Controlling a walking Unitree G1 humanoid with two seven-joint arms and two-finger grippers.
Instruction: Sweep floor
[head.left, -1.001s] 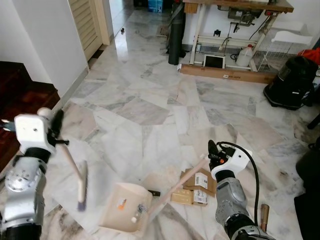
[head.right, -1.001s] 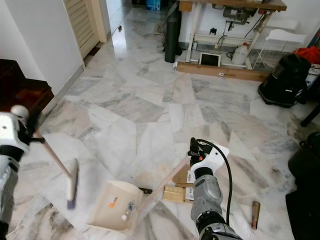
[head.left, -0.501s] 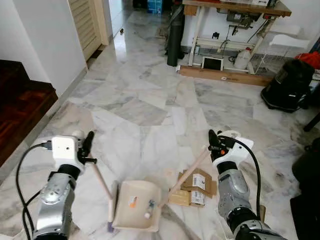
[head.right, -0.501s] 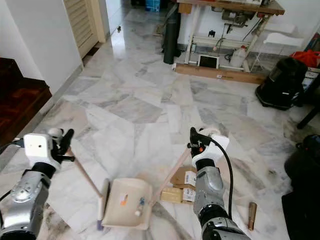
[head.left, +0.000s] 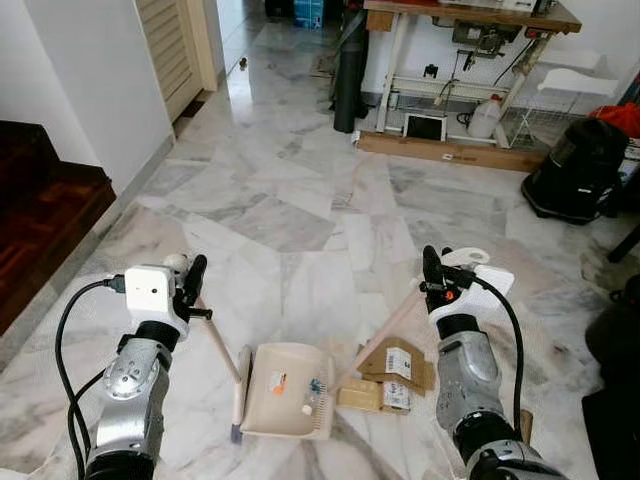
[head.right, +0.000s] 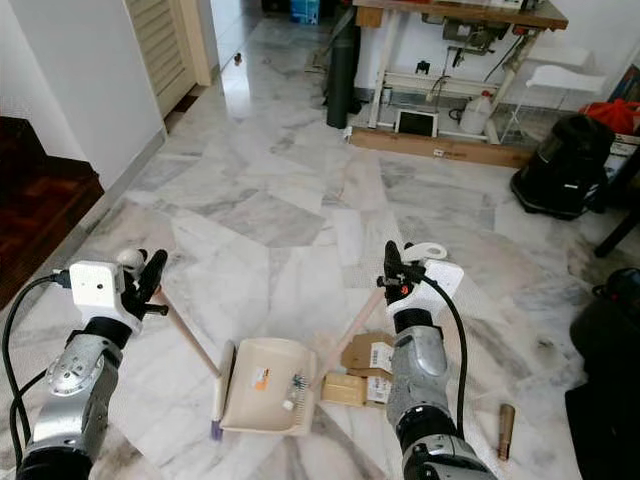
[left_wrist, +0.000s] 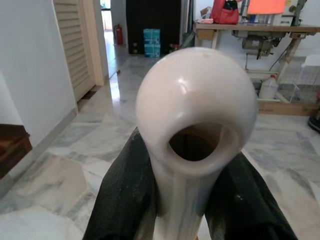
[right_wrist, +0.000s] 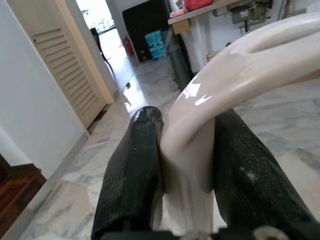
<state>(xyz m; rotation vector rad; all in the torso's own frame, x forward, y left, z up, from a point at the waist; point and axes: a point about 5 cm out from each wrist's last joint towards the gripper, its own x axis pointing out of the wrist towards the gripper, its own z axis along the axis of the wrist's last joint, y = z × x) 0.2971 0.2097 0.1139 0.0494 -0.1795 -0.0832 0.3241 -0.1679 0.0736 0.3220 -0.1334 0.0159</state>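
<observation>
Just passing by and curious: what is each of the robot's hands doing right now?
Left gripper: jaws closed on the broom handle.
Right gripper: jaws closed on the dustpan handle.

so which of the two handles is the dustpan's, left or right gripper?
The right gripper holds the dustpan handle: its pole runs down into the dustpan. The left gripper holds the broom handle, ending at the brush beside the pan.

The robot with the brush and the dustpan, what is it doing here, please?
It is sweeping the marble floor. The left pincer is shut on the broom handle, with the brush head at the rim of the cream dustpan. The right pincer is shut on the dustpan handle. A few small scraps lie inside the pan. Flattened cardboard boxes lie beside it.
</observation>
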